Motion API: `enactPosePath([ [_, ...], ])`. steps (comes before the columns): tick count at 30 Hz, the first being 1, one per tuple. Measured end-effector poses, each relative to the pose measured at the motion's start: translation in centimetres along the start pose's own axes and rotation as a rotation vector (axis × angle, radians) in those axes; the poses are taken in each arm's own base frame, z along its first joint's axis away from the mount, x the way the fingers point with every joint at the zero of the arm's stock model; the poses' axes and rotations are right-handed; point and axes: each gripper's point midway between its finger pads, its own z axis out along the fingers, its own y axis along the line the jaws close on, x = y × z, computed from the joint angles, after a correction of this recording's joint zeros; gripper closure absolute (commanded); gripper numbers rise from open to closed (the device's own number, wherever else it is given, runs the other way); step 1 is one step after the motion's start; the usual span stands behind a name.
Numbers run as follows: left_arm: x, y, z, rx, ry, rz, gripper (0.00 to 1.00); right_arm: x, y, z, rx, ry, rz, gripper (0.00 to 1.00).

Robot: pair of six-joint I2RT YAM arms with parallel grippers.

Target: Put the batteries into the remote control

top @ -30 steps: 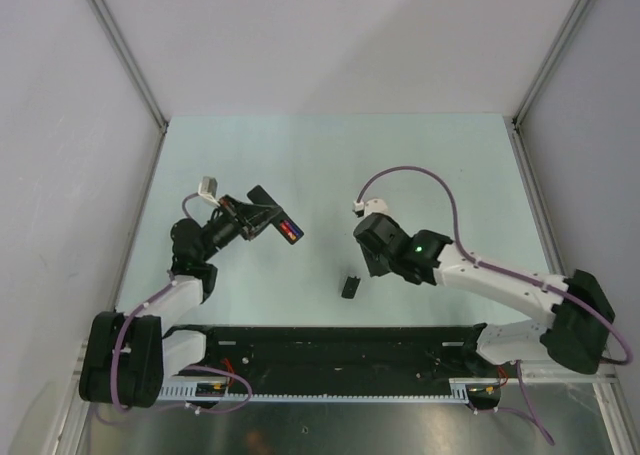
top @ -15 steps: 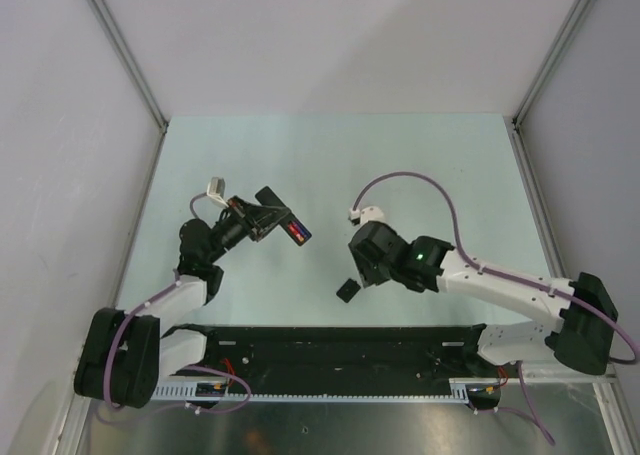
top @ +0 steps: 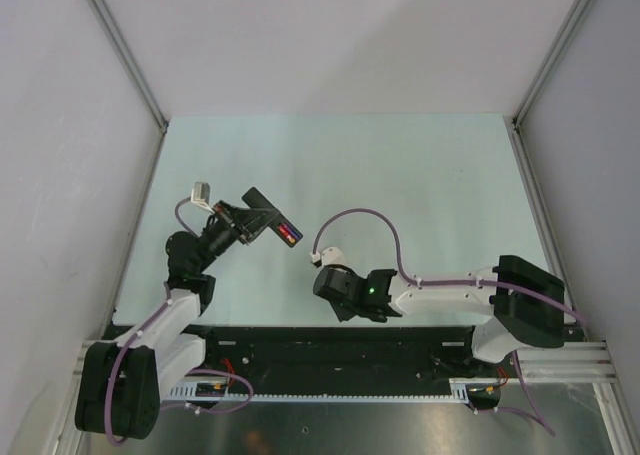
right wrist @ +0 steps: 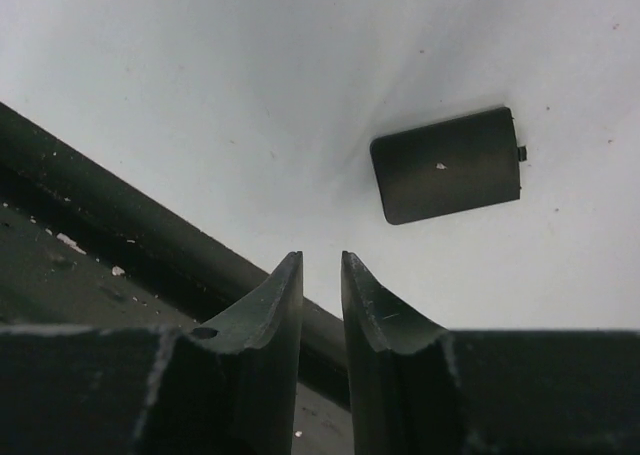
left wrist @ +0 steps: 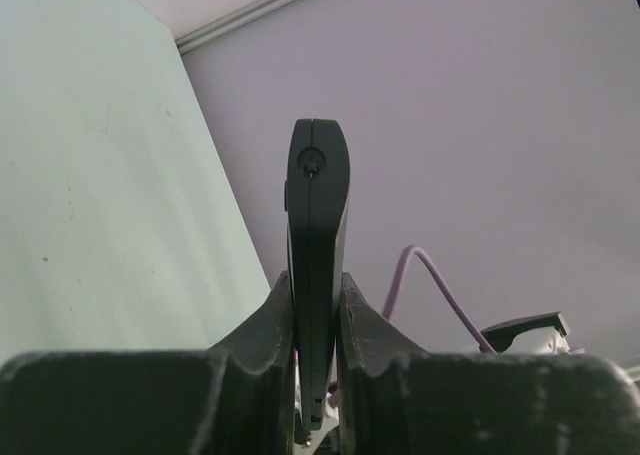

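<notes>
Table, cover near edge, right tool beside

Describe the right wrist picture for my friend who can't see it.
A small black cover lies flat on the pale table, just past the right gripper, whose fingers are nearly together and hold nothing.

Our white-and-black left arm rises from its base with the wrist angled up, and its black two-finger left gripper is pinched flat against both sides of the slim black remote control. Our white-and-black right arm folds low and stretches leftward. Its black right gripper points down, fingers a narrow gap apart and holding nothing.
</notes>
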Motion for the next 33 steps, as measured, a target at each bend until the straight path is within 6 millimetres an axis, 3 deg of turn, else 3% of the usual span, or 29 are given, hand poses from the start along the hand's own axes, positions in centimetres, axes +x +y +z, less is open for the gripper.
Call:
enactPosePath([
  [7, 0.2, -0.4, -0.7, 0.011, 0.002, 0.011, 1.0, 0.0, -0.2, 1.8, 0.012, 0.01, 0.021, 0.75],
  [13, 0.3, -0.3, -0.8, 0.005, 0.003, 0.005, 1.0, 0.6, -1.9, 3.1, 0.052, 0.037, 0.023, 0.76],
  [18, 0.2, -0.4, -0.9, 0.006, 0.0, 0.008, 1.0, 0.0, -4.6, 3.3, 0.089, 0.026, 0.051, 0.74],
  [22, 0.2, -0.3, -0.9, 0.003, 0.001, 0.006, 1.0, 0.0, -8.0, 3.1, 0.138, 0.032, 0.081, 0.72],
  [24, 0.2, -0.3, -0.9, 0.003, 0.001, 0.006, 1.0, -0.3, -9.6, 3.0, 0.165, 0.034, 0.097, 0.69],
  [27, 0.2, -0.3, -0.9, 0.001, 0.001, 0.005, 1.0, -0.6, -11.2, 2.8, 0.189, 0.03, 0.121, 0.54],
  [28, 0.3, -0.2, -0.9, 0.0, 0.002, 0.004, 1.0, -0.8, -11.3, 2.4, 0.187, 0.024, 0.121, 0.47],
  [33, 0.3, -0.2, -0.9, 0.0, 0.007, 0.003, 1.0, -2.4, -9.9, -0.1, 0.131, -0.059, 0.122, 0.34],
])
